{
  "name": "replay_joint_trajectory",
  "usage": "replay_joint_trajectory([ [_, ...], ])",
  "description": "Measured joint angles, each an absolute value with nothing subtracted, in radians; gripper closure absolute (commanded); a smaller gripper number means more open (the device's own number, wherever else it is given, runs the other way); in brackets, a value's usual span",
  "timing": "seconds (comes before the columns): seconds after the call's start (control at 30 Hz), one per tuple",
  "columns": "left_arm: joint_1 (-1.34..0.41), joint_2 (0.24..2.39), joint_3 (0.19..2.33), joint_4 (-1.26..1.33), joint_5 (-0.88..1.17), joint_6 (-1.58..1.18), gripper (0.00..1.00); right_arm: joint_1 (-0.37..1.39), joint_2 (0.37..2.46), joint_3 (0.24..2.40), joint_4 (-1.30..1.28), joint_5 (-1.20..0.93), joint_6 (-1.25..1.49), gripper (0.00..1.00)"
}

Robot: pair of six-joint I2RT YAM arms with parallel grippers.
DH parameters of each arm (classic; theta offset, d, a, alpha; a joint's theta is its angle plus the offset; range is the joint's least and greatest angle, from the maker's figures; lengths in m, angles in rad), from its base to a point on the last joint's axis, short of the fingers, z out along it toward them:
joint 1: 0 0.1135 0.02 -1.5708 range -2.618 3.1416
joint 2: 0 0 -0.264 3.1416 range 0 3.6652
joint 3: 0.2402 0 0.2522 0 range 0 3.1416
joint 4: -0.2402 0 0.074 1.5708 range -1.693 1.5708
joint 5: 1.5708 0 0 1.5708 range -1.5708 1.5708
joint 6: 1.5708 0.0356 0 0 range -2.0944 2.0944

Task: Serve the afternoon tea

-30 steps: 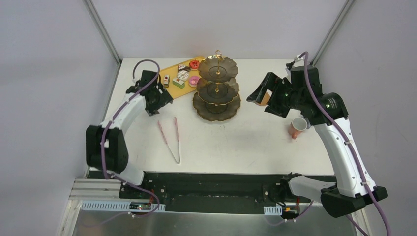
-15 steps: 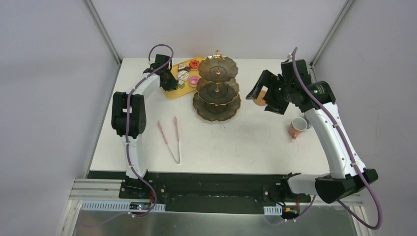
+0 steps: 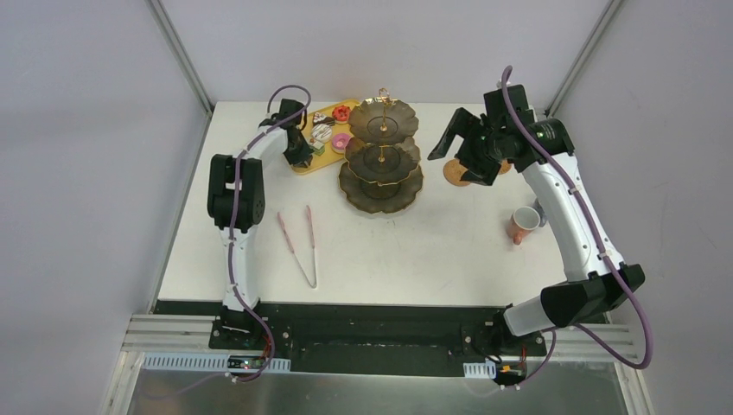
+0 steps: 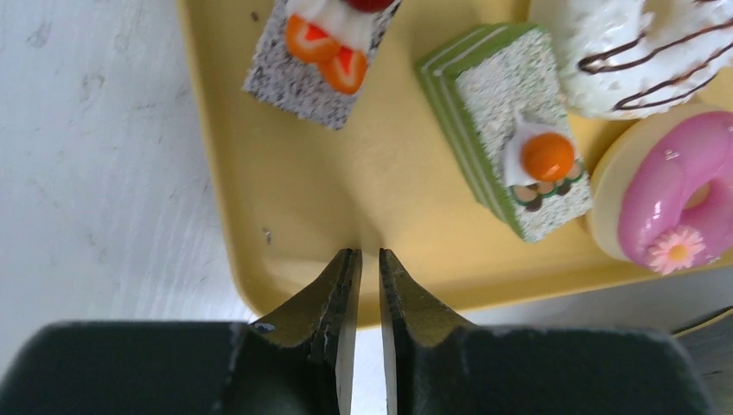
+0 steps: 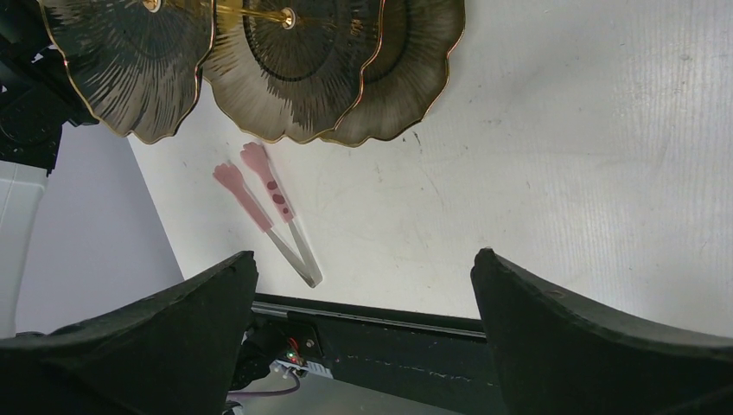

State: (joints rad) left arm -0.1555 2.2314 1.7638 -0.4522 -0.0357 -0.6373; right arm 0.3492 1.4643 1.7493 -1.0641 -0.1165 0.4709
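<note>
1. Top view: the left tool [image 3: 300,149] hangs over the yellow tray [image 3: 316,162] of small cakes in the upper left of the bench [image 3: 432,251]. Just right of the tray stands the dark three-tier stand [image 3: 380,160], its tiers bare. The right tool [image 3: 458,154], fingers spread wide, hovers above a woven coaster [image 3: 455,175] to the right of the stand. The pinkish cup [image 3: 520,226] and the blue-grey cup [image 3: 541,212] sit at middle right, and pink tongs [image 3: 298,244] lie at centre left. The left arm is the nearer one to the cakes; the right arm is nearer the coaster and cups.

2. Left wrist view: the fingers are pressed together with nothing visible between them, their tips over the tray floor just inside its near rim. The green cake [image 4: 510,147] lies up and to the right of the tips, its long axis running from upper left to lower right. The strawberry cake [image 4: 315,60] is up and slightly left, and a pink doughnut [image 4: 670,199] is at the right edge. Taking the green cake would likely mean spreading first, then closing across its short sides.

3. Right wrist view: the fingers stand wide apart over bare bench and hold nothing. The stand fills the upper left, with the tongs below it. Neither coaster nor cup shows here.
</note>
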Motion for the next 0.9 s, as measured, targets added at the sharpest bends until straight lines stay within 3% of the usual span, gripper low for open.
replay_joint_trajectory([
  [0.27,-0.138,2.193,1.708,-0.482,-0.066,-0.603,0.9,0.348,1.444,1.683,-1.044,-0.12,0.494,0.01],
  [0.9,-0.024,1.951,1.349,-0.458,-0.118,-0.629,0.9,0.33,1.316,1.568,-1.01,-0.231,0.441,0.01],
])
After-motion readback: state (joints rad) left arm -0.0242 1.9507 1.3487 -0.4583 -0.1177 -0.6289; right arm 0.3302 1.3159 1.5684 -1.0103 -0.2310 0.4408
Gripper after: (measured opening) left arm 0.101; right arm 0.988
